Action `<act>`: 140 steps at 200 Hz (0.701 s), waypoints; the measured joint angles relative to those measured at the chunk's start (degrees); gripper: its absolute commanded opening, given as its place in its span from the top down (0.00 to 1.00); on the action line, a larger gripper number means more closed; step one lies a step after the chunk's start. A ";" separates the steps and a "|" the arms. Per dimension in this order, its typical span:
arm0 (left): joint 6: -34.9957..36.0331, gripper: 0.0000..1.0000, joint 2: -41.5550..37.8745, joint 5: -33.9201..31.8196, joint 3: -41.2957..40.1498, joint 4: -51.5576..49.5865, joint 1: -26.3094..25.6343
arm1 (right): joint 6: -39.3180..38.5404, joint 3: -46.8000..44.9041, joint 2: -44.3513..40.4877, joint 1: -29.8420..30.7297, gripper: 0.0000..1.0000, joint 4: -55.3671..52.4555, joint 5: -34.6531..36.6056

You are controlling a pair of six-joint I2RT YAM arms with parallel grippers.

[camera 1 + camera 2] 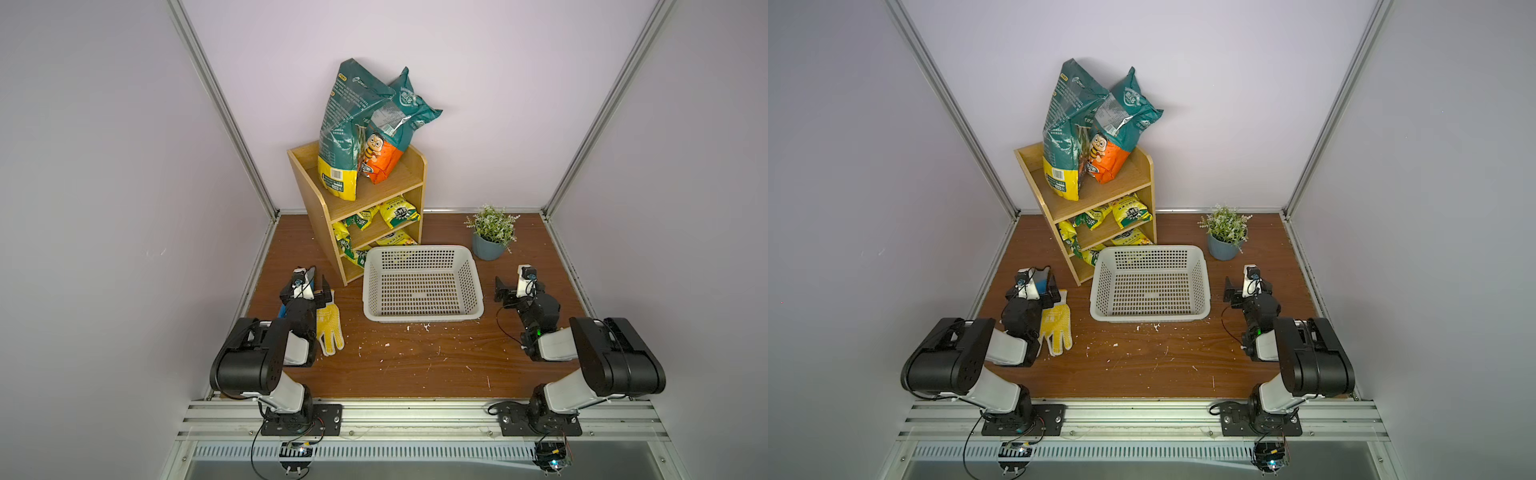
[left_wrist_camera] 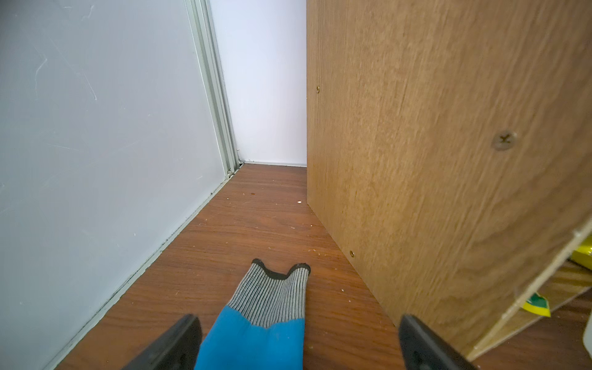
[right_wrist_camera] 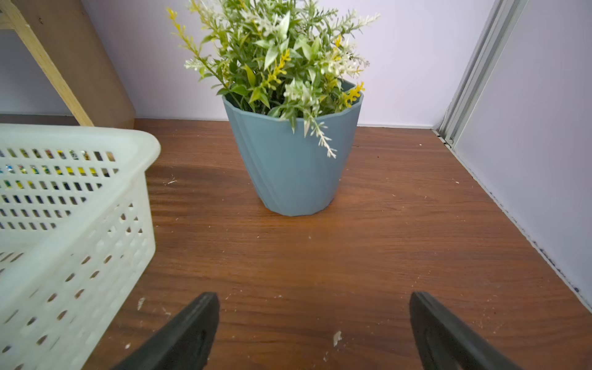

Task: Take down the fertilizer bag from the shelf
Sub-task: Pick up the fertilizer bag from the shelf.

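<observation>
Left gripper (image 2: 298, 320) wide apart over blue glove (image 2: 256, 339), right gripper (image 3: 312, 296) wide apart, empty

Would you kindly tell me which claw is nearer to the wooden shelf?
Left. The left claw is close beside the shelf; the right claw is across the white basket from it.

Left wrist view cuts off the blue glove (image 2: 253, 339); fertilizer bag (image 1: 345, 124) print unreadable.

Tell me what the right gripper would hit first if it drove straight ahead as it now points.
Most likely the faceted blue-grey plastic plant pot: the open right gripper faces it across the brown wooden tabletop, though depth is unclear.
</observation>
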 measured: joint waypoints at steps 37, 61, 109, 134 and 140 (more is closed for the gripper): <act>0.00 0.01 0.00 0.00 0.00 0.00 0.00 | -0.02 0.00 0.00 0.00 0.00 0.00 0.00; 0.00 0.01 0.00 0.00 0.00 0.00 0.00 | -0.11 0.00 0.00 0.00 0.01 0.00 0.00; 0.00 0.01 0.00 0.00 0.00 0.00 0.00 | -0.15 0.04 -0.02 0.00 0.01 -0.02 -0.24; 0.00 0.01 0.00 0.00 0.00 0.00 0.00 | -0.35 0.70 -3.93 0.04 0.01 -5.35 -1.07; 0.00 0.01 -0.15 -0.04 0.00 -0.07 0.00 | -0.31 1.25 -6.32 0.04 0.01 -8.07 -0.92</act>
